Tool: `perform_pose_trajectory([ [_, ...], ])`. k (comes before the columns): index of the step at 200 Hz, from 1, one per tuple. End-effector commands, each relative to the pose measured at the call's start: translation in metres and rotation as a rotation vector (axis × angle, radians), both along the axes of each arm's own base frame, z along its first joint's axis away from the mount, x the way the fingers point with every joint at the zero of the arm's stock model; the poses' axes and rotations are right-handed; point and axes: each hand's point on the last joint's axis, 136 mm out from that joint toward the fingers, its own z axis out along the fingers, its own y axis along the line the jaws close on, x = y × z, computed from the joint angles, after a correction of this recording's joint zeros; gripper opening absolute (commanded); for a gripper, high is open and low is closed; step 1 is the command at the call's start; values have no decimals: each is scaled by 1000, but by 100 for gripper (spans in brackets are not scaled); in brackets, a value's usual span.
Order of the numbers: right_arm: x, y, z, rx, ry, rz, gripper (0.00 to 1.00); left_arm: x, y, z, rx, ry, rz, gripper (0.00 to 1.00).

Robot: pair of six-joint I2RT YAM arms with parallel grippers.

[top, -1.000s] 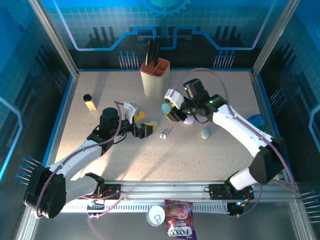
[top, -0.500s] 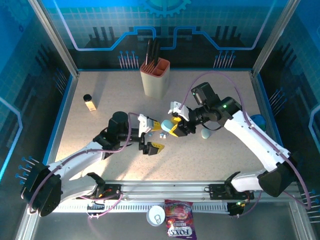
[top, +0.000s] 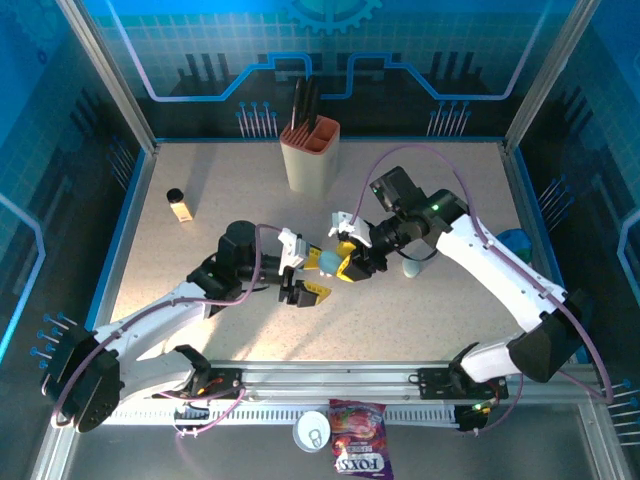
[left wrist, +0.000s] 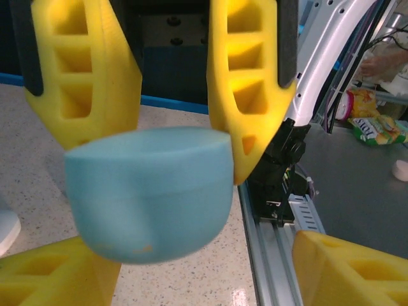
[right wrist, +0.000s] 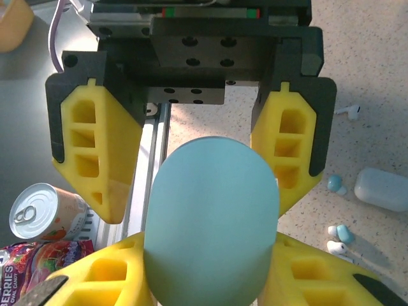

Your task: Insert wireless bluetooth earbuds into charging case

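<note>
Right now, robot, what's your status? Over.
Right gripper shut on teal case. Left gripper open, jaws flanking the case. Earbuds loose on table beside white case.

Speckled beige table, blue walls

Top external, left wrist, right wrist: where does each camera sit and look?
Top external: above and behind the arms, looking down on the speckled table; both arms show.
Left wrist: behind the open left gripper, seen low in frame, facing the right gripper, which pinches a pale teal rounded plastic case.
Right wrist: the reverse, facing the left gripper.
Shared: both wrist views show that case.
</note>
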Motion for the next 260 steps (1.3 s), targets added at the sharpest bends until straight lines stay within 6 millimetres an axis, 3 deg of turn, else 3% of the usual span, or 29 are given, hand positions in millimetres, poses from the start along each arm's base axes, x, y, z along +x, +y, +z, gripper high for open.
perform_pose_trajectory([
  [1, -9, 5, 4, 15, 23, 48, 29, -2, -3, 18, -33, -13, -18, 67],
  [69, -4, 7, -6, -18, 38, 44, 28, 3, -5, 19, -30, 23, 3, 57],
  [260, 1, 5, -27, -92, -10, 40, 26, 6, -6, 14, -23, 47, 12, 51],
])
